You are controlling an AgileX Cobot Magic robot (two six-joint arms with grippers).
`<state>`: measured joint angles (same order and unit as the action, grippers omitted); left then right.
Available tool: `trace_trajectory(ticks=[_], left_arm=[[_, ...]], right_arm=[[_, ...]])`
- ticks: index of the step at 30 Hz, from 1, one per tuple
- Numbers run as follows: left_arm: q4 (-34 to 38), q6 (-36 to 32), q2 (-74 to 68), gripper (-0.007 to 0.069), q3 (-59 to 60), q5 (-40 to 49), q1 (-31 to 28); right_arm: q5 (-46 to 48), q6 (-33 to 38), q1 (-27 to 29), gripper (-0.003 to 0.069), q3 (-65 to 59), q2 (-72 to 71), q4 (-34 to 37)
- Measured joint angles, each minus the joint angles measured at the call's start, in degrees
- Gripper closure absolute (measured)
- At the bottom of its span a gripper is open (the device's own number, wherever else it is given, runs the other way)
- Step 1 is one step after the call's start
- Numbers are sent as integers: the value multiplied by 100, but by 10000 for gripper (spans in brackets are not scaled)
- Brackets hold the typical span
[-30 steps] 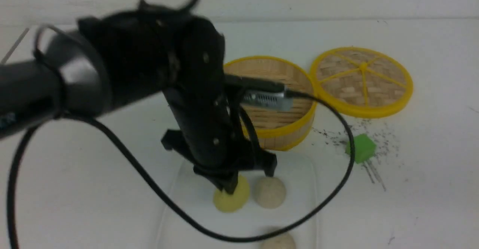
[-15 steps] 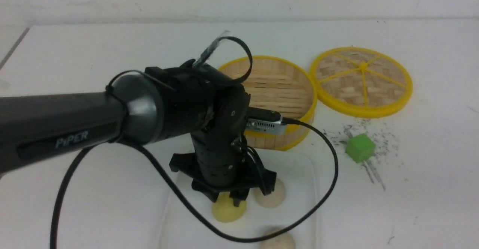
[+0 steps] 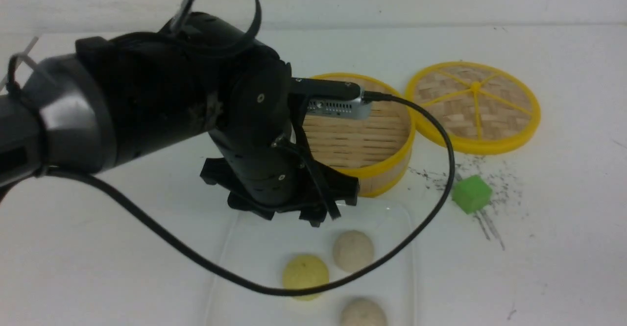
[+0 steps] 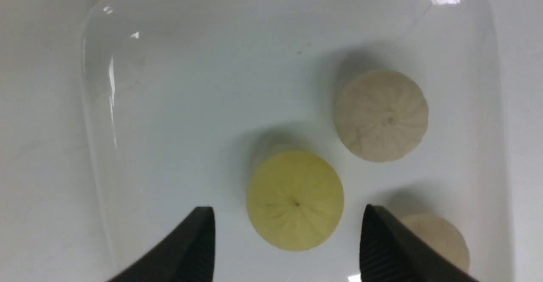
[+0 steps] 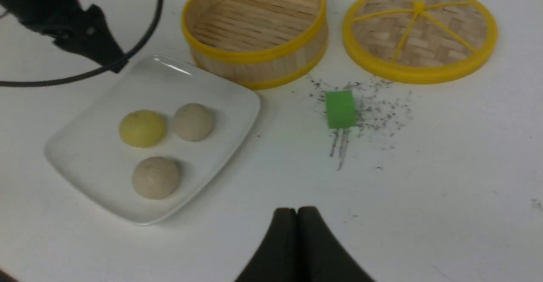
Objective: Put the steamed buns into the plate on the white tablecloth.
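The white plate (image 3: pixel 254 257) lies on the white tablecloth (image 3: pixel 98 247) and holds three steamed buns: a pale yellow bun (image 3: pixel 305 271), a beige bun (image 3: pixel 352 251) and another beige bun (image 3: pixel 363 313) at the front edge. My left gripper (image 3: pixel 313 213) hangs open and empty above the plate's far edge. In the left wrist view the yellow bun (image 4: pixel 295 200) lies below the open gripper (image 4: pixel 288 218), untouched. My right gripper (image 5: pixel 297 212) is shut and empty over bare cloth; the plate (image 5: pixel 85 163) shows in its view.
An empty bamboo steamer (image 3: pixel 365 135) stands just behind the plate. Its yellow-rimmed lid (image 3: pixel 474 104) lies to the right. A green cube (image 3: pixel 471 193) sits on dark smudges right of the plate. My left arm's cable (image 3: pixel 431 169) loops over the plate.
My left gripper has opened, let go of the yellow bun on the plate and risen away from it. The yellow bun now lies free.
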<state>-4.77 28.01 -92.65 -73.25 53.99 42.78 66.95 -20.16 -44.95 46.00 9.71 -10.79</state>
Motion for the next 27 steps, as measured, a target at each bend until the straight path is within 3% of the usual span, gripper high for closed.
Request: trace_trajectory(ticks=[2, 6, 9, 14, 21, 27], left_arm=[[-6, 0, -5, 164, 0, 19, 0], [-11, 0, -5, 184, 0, 24, 0], [-11, 0, -5, 225, 0, 53, 0], [-1, 0, -5, 316, 0, 107, 0], [45, 0, -5, 420, 0, 191, 0], [45, 0, -5, 435, 0, 211, 0]], right_arm=[[-117, 34, 0, 673, -178, -223, 138], [-1369, 373, 0, 673, -1186, -560, 704], [-2779, 1149, 0, 674, -2167, -516, 1298], [-4036, 2101, 0, 674, -2633, -401, 1842], [-4445, 2477, 0, 673, -2638, -400, 1885], [-4445, 2506, 0, 669, -2638, -400, 1885]])
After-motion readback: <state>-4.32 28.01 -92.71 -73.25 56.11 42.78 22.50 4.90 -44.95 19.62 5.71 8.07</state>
